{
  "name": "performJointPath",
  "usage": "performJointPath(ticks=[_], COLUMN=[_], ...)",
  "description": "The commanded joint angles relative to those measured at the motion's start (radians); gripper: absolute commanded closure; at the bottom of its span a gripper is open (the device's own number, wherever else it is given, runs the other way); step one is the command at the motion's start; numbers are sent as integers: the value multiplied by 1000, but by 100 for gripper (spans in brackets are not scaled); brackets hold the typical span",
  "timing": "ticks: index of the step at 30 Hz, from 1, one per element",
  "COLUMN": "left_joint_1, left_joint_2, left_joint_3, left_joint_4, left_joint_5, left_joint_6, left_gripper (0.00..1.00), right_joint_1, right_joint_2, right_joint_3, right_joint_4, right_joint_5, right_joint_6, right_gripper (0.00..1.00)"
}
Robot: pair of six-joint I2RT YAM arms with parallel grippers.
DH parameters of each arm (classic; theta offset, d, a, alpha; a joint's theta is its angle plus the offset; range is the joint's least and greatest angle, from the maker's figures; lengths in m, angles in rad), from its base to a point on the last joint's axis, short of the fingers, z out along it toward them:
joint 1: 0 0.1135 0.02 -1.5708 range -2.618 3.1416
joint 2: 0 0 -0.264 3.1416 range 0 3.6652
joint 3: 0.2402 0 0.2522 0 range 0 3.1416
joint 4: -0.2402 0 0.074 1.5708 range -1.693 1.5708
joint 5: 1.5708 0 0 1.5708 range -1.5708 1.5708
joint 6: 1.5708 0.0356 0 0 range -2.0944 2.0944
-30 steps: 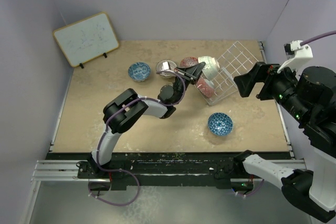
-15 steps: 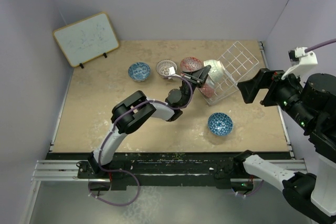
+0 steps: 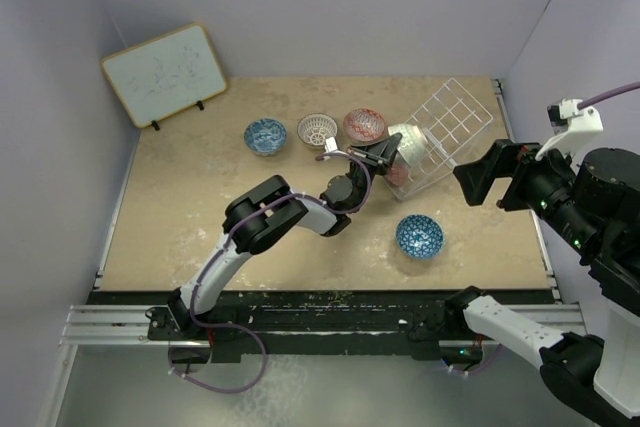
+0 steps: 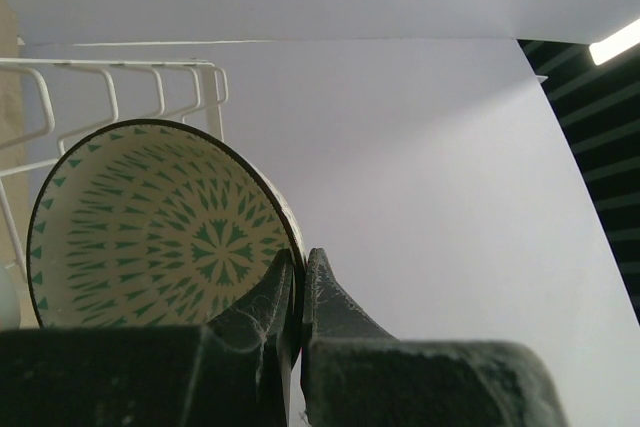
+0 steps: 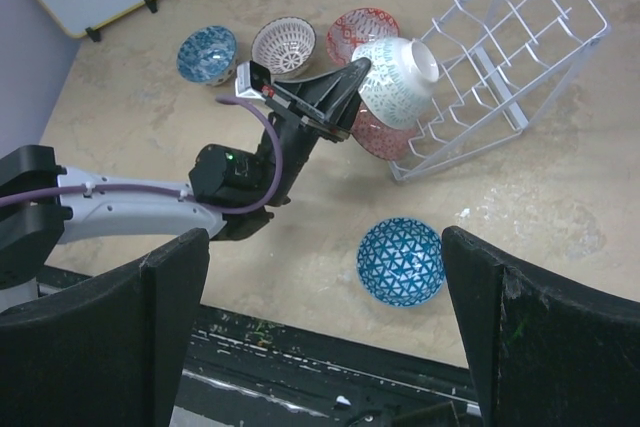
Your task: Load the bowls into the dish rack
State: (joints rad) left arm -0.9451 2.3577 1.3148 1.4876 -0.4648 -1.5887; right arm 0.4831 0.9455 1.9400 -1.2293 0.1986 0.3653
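A: Left wrist view: left gripper pinches the green-white bowl by its rim, arm stretched to the dish rack.
B: A second ago it reached less far. Right gripper hangs raised, fingers spread.

A wood-framed whiteboard with faint marks stands tilted on two small dark feet at the far left corner of the beige table, close to the pale wall.

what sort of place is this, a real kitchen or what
Probably a robot test cell, not a kitchen: plain walls box in a table, robot arms stand on a rail at its edge, and the dish rack and whiteboard look like props.
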Motion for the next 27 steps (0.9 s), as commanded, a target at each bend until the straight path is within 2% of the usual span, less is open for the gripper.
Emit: performJointPath(ticks=[1,27], left_joint_1=[-4,1], left_joint_2=[13,91], left_joint_3=[77,73], left_joint_4=[163,163], left_joint_5=[-10,-37], left_joint_6=[-58,-118], left_gripper=[100,100], right_joint_1=[-2,-3], right_joint_2=[-5,12], right_joint_3=[-12,-59], right_joint_4=[22,39], right_joint_5=[6,-4], right_joint_6=[-14,-22], right_gripper=[0,0])
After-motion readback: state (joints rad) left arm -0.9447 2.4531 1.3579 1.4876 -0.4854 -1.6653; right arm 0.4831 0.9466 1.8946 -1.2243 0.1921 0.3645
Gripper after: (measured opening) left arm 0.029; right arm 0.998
